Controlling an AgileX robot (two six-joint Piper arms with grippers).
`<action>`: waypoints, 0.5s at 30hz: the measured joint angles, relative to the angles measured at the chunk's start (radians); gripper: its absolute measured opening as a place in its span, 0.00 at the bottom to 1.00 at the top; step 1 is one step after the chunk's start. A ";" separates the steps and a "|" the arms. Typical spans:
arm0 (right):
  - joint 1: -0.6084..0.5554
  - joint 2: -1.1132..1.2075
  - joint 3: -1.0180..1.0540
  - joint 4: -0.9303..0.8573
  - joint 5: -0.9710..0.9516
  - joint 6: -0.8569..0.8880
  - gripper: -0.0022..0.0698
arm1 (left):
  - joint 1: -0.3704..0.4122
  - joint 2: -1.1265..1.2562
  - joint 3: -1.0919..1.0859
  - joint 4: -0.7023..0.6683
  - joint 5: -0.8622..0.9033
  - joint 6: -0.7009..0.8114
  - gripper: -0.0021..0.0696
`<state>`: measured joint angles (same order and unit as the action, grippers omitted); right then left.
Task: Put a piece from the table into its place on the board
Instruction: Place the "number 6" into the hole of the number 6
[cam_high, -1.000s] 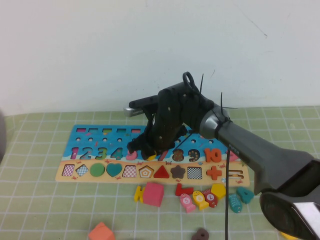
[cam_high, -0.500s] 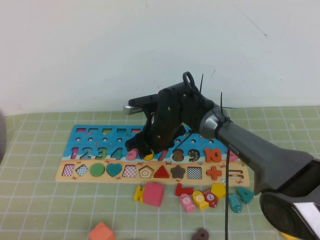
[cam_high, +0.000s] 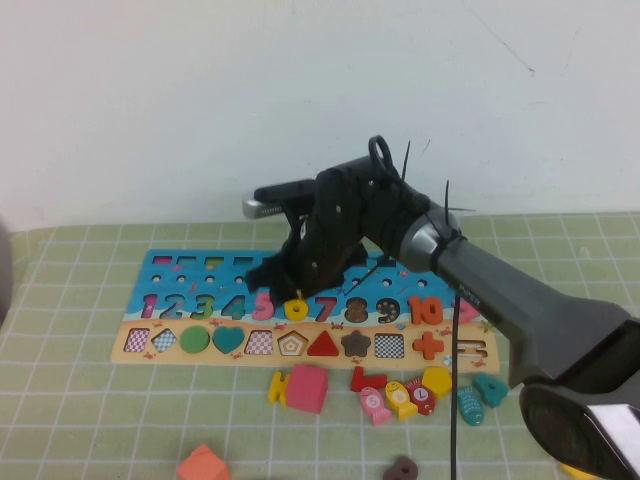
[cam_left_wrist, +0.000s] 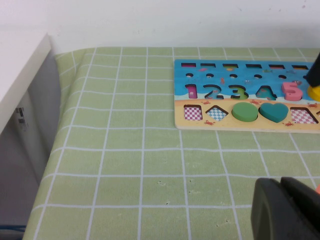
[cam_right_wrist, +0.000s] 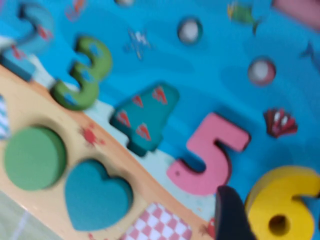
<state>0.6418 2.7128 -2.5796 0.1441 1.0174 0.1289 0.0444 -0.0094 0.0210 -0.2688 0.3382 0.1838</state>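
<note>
A long rectangular wooden puzzle board, blue above with coloured numerals and tan below with shape pieces, is laid on a green checked tablecloth. The small flat bright yellow wooden numeral 6 is seen lying on the board's number row, between the pink 5 and the pink 7, apparently in its own recess.

The right gripper is held low over the board, just above and behind the yellow 6. Its jaws appear parted and nothing is seen held between them; one dark fingertip stands just beside the numeral, and contact cannot be judged.

The left gripper is parked near the table's left side, well apart from the board. It is closed.

The numeral is judged to be light, rigid and smooth-faced, so it may slide if nudged. Being thin and flat, it would best be taken by its outer edges across the round lower loop, where the sides are widest.

The high view gives the whole layout, including loose pieces in front of the board, such as a pink block and a yellow pentagon block. The right wrist view alone shows the close fit of the 6 beside the 5, but blurred. The left wrist view shows the board's left end, with the green circle and teal heart seated.
</note>
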 joint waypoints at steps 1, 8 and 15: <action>0.000 0.000 -0.013 0.000 0.000 0.000 0.51 | 0.000 0.000 0.000 0.000 0.000 0.000 0.03; -0.003 -0.003 -0.052 0.007 -0.042 0.000 0.21 | 0.000 0.000 0.000 0.007 0.000 0.000 0.03; -0.005 0.006 -0.052 0.036 -0.083 0.000 0.04 | 0.000 0.000 0.000 0.022 0.000 0.000 0.03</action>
<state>0.6370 2.7188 -2.6315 0.1805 0.9343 0.1289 0.0444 -0.0094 0.0210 -0.2463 0.3382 0.1838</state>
